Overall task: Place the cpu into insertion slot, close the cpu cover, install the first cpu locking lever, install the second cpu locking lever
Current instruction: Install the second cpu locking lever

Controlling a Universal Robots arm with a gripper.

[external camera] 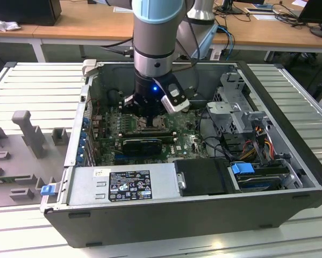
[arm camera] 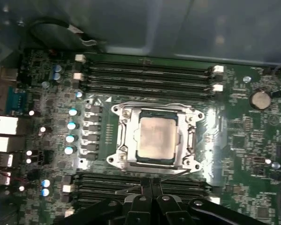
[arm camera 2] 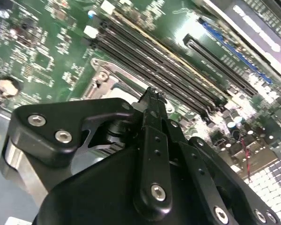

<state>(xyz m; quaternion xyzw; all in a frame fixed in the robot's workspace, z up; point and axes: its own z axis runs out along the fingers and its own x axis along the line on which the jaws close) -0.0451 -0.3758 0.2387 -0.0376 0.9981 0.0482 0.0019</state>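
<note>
We judged the main risk to be a locking lever left unlatched: the thin silvery metal frame of the cpu cover lay closed over the small square silver-grey cpu, which sat in the metal-rimmed insertion slot on the green circuit board, and a slipping push could let the frame spring up or scrape nearby parts. Our black gripper hovered just beside the socket's edge, fingers pressed together and holding nothing; whether they touched a lever we could not tell.
</note>
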